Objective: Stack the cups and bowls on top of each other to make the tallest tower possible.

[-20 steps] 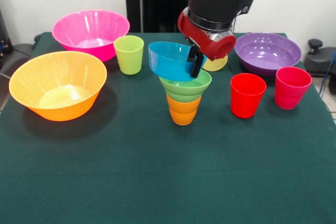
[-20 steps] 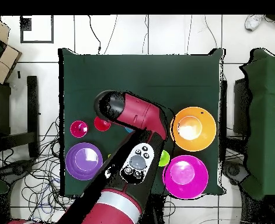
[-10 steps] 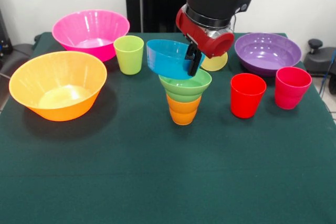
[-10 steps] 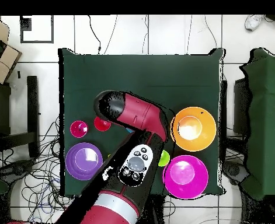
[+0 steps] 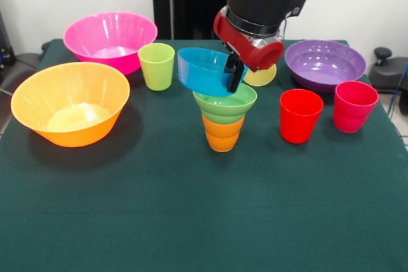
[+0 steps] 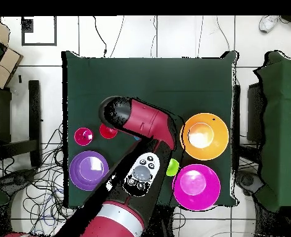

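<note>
The tower stood near the middle of the green table: the orange ribbed cup upright as the base, the small light green bowl seated in its mouth, and the small blue bowl above that, tilted, with its low side at or very near the green bowl's rim; whether it had fully seated I could not tell. That tilt probably came from the way it was carried, pinched by 1 side of its rim. The gripper was clamped on that rim at the bowl's right side in the front view, its dark fingers nearly together with only the thin wall between them, so the bowl hung off them rather than resting level. The rest waited around the tower as spare pieces: the lime green cup, the large pink bowl, the large orange bowl, the purple bowl, the red cup and the pink-red cup. In the overhead view the arm covered the tower.
</note>
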